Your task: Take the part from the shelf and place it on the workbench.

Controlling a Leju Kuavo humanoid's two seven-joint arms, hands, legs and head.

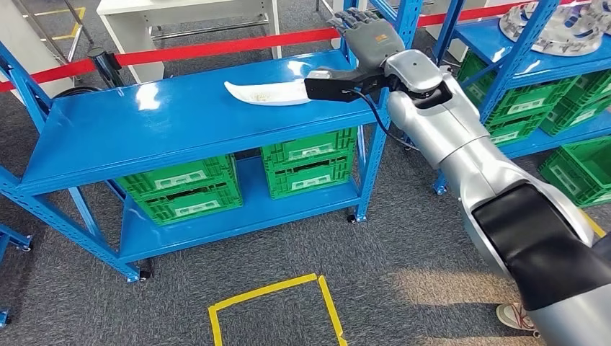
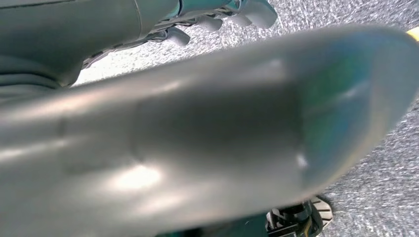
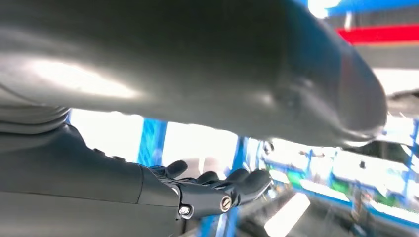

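A white, curved, elongated part (image 1: 265, 94) with a small label lies on the top board of the blue shelf (image 1: 144, 133), towards its right end. My right hand (image 1: 367, 34) is raised beside the shelf's right rear post, up and to the right of the part and apart from it. Its fingers (image 3: 217, 190) are stretched out and hold nothing. The black box at that wrist hangs just over the part's right tip. My left hand (image 2: 217, 17) hangs over grey carpet, its fingers apart from the thumb (image 2: 207, 133) with nothing between them.
Green crates (image 1: 310, 162) fill the shelf's lower board. A red barrier tape (image 1: 216, 47) runs behind the shelf, and a white table (image 1: 187, 14) stands beyond it. A second blue shelf (image 1: 533, 65) with green crates stands at the right. A yellow taped square (image 1: 274, 303) marks the carpet; a person's shoe (image 1: 515, 316) is nearby.
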